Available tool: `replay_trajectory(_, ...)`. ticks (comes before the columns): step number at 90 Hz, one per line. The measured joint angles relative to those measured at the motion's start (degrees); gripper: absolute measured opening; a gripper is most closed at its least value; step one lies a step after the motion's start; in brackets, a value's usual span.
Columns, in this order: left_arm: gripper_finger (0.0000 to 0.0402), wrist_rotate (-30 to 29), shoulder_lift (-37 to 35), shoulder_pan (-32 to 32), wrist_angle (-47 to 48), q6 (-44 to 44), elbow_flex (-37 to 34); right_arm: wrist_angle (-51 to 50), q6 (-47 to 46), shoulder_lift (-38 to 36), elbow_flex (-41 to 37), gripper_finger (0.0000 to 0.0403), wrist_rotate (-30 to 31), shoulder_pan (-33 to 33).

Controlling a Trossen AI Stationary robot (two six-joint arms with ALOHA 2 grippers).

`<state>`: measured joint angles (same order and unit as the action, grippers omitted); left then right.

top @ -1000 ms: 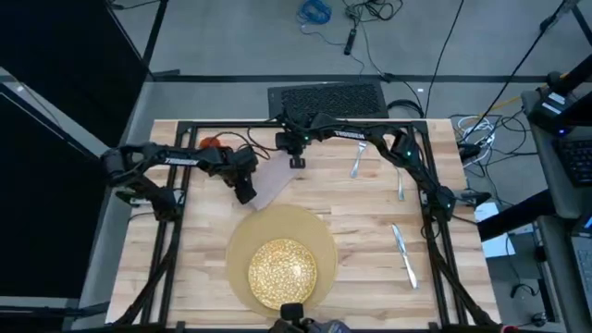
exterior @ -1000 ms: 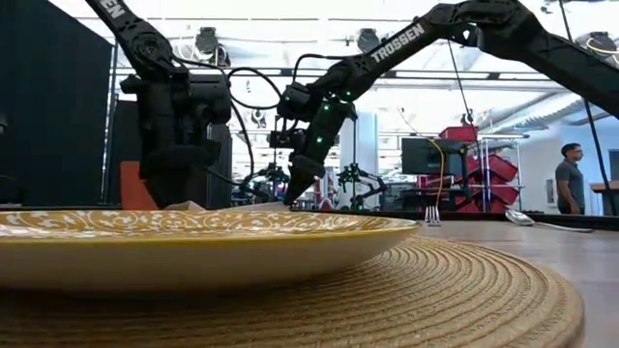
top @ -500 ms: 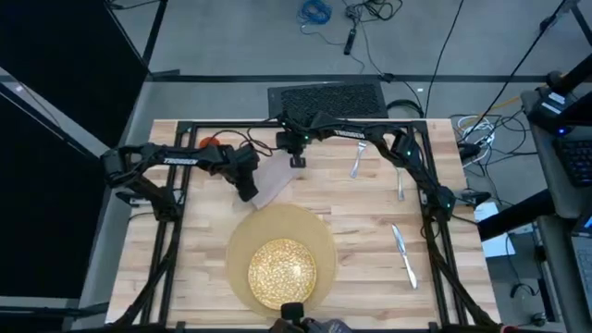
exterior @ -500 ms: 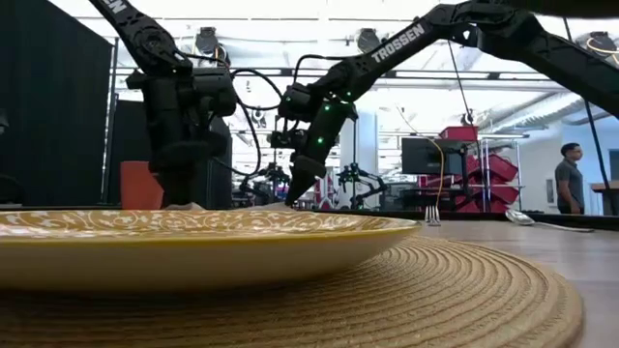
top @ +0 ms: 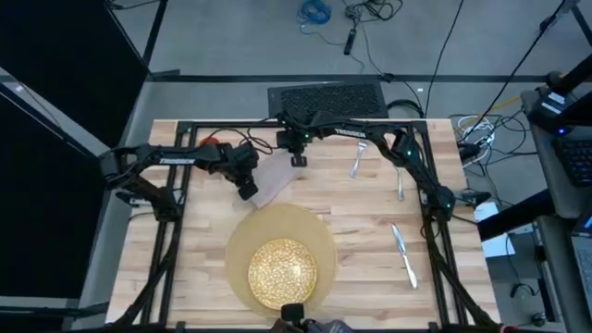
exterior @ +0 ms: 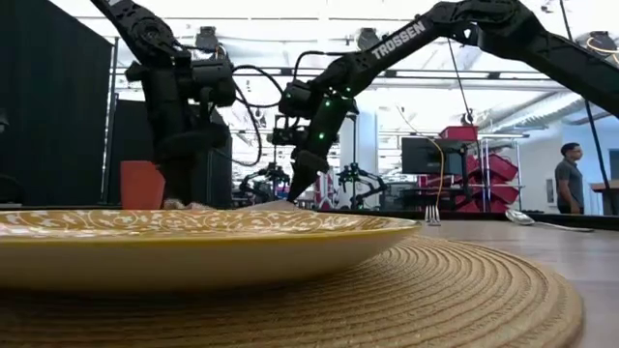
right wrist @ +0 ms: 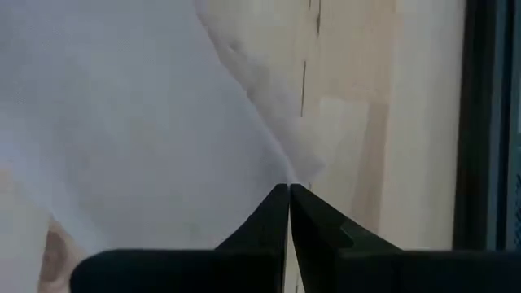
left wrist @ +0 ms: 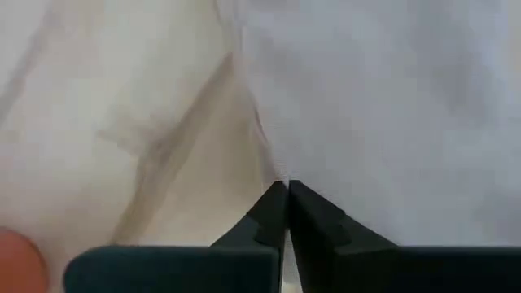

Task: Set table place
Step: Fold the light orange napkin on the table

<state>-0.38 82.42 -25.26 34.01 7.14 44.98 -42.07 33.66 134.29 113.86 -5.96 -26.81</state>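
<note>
Both hands pinch the napkin (top: 270,179) at the desk's (top: 361,231) far side: left hand (top: 247,191), right hand (top: 298,160). Since a second ago, the left has shifted slightly rightward, drawing the cloth; placement beside the plate (top: 282,270) remains outstanding.

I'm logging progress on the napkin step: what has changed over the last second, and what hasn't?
The left gripper, shut on the napkin, shifted slightly toward the table's far edge and rose a little in the low view. The right gripper stayed pinched on the napkin's far corner. Plate, mat, fork, spoon, knife and cup stayed put.
</note>
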Motion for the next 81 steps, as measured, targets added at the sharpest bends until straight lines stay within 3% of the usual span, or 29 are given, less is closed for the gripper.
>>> replay_trajectory(32,0.0000,0.4,-3.2,0.3,0.2,0.0,0.9,-1.2,0.4,0.0,1.2,0.0013,-0.5,1.1)
replay_trajectory(62,0.0000,0.5,-2.9,0.3,0.6,0.0,0.9,1.7,-1.7,0.0,1.1,0.0171,-2.8,1.8)
replay_trajectory(81,0.0000,0.6,-2.9,0.3,1.3,0.0,0.9,1.8,-3.0,1.0,1.1,0.0208,-2.8,1.7)
